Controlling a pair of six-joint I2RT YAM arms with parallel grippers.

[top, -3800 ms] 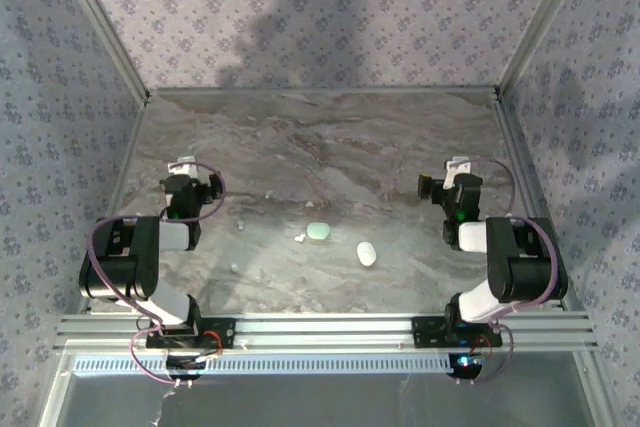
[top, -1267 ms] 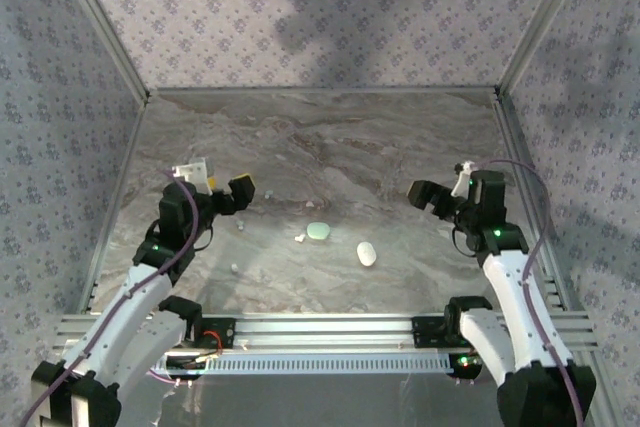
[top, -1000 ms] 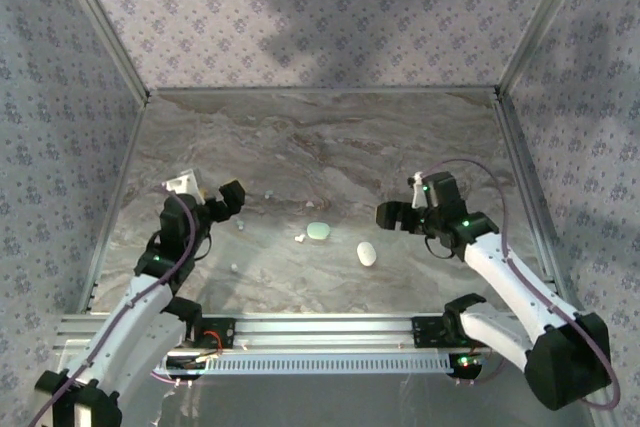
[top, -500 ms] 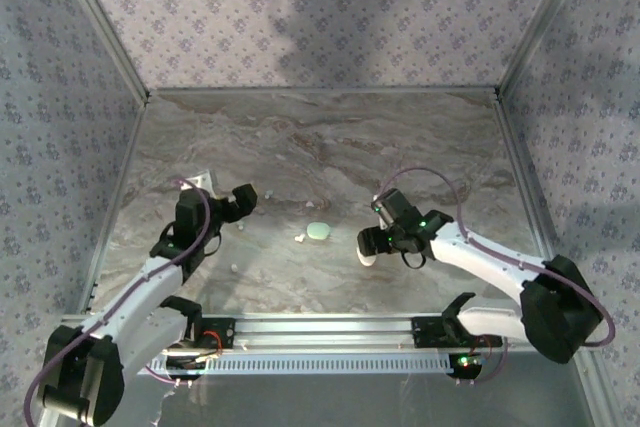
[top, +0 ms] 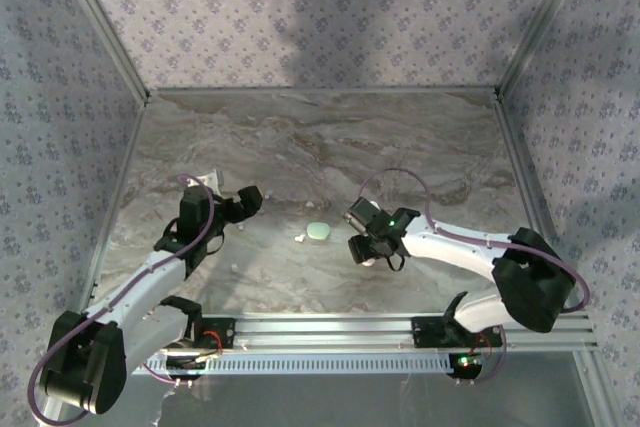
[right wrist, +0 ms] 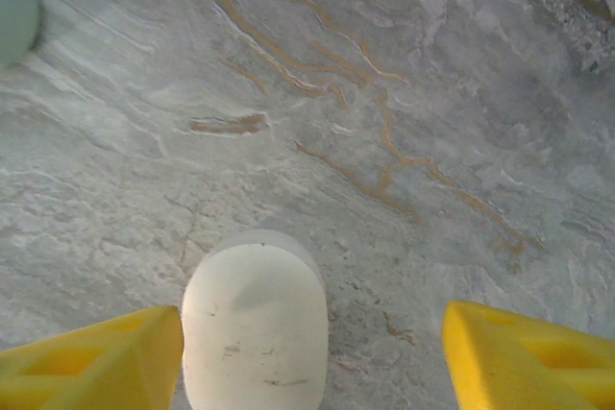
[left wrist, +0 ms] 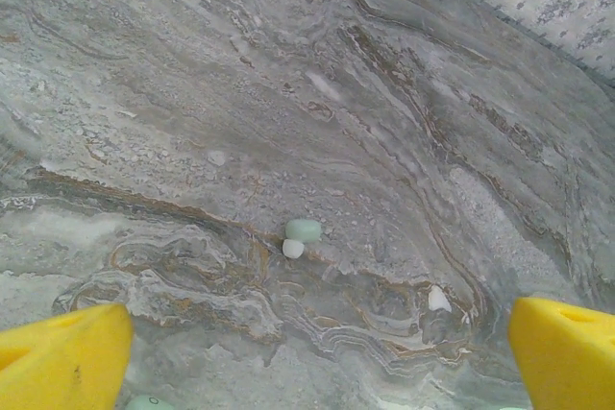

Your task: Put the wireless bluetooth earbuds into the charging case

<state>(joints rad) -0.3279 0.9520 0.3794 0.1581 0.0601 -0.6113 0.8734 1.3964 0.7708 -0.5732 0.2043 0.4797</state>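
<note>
A white oval case lies on the marble table between the yellow fingers of my right gripper. It sits close against the left finger, with a wide gap to the right finger. From above, the right gripper hangs over the white case and covers most of it. A pale green case lies just left of it, with a tiny white earbud beside it. My left gripper is open over bare table. Ahead of it lie two white earbuds.
Another white speck lies near the left arm. A small pale green piece touches the earbud ahead of the left gripper. Patterned walls close in the table at the back and both sides. An aluminium rail runs along the near edge.
My right arm has swung left and come down over the white case, and its jaws have narrowed a little. The left gripper has edged right and stays wide open.
</note>
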